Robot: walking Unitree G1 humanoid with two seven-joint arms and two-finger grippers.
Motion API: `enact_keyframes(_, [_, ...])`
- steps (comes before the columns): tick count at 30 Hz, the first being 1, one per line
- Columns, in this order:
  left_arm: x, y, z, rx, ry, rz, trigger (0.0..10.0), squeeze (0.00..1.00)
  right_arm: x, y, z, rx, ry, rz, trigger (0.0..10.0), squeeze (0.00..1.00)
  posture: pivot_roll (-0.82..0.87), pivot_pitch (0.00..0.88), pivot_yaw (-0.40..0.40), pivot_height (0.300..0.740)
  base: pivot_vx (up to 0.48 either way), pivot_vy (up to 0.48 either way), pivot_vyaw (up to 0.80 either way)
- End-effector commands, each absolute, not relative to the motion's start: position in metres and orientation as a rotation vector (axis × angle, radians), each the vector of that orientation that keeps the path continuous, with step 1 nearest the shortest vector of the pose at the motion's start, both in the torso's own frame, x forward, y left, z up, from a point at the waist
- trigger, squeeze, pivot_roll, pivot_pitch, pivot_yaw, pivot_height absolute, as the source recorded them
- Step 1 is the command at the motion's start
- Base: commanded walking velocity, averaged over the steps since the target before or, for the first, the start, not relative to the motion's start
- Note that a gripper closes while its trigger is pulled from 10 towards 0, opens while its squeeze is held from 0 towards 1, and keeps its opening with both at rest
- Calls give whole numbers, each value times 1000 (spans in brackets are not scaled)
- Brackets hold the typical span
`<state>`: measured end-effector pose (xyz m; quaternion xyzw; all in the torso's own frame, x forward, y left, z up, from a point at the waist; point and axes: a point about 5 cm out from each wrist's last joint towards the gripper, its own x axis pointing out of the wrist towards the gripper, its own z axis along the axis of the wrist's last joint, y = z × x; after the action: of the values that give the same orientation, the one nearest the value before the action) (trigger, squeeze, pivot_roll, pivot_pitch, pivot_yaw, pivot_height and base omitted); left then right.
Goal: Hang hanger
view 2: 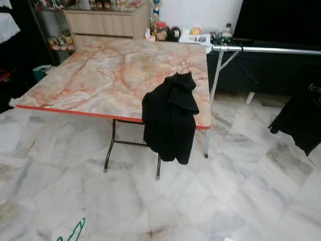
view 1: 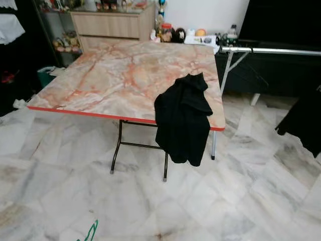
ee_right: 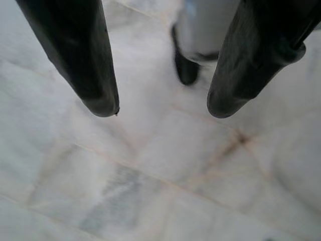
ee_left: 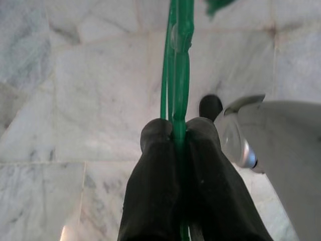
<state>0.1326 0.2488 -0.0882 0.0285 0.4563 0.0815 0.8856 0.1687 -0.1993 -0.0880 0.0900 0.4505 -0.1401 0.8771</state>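
Note:
My left gripper (ee_left: 179, 131) is shut on a green plastic hanger (ee_left: 176, 65), held low over the marble floor; a green tip of the hanger (view 1: 90, 232) peeks in at the bottom of the left eye view. A black garment (view 1: 183, 118) hangs over the front right edge of the marble-topped folding table (view 1: 115, 75). A metal clothes rail (view 1: 281, 50) stands at the back right, with a dark garment (view 1: 303, 120) hanging near the right edge. My right gripper (ee_right: 163, 113) points down at the floor, its fingers wide open with nothing between them.
A wooden cabinet (view 1: 110, 22) and shelves of small items line the back wall. A dark TV unit (view 1: 281, 70) sits behind the rail. White clothes (view 1: 10, 25) hang at the far left. Marble floor (view 1: 225, 201) lies open in front of the table.

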Motion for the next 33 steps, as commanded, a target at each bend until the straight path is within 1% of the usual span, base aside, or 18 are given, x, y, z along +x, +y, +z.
enact_keyframes(1, [134,244,-89,60,956,152,10000,0,161,-203,-91,196,955,-312,10000,0,-10,79,9,740,0,-371,0])
enact_keyframes(9, [138,243,-88,62,938,143,10000,0,161,-202,-91,210,940,-315,10000,0,-5,97,11,740,0,-374,0])
enact_keyframes(33, [135,243,-89,54,942,142,10000,0,158,-205,-92,226,941,-340,10000,0,1,122,4,740,0,-372,0])
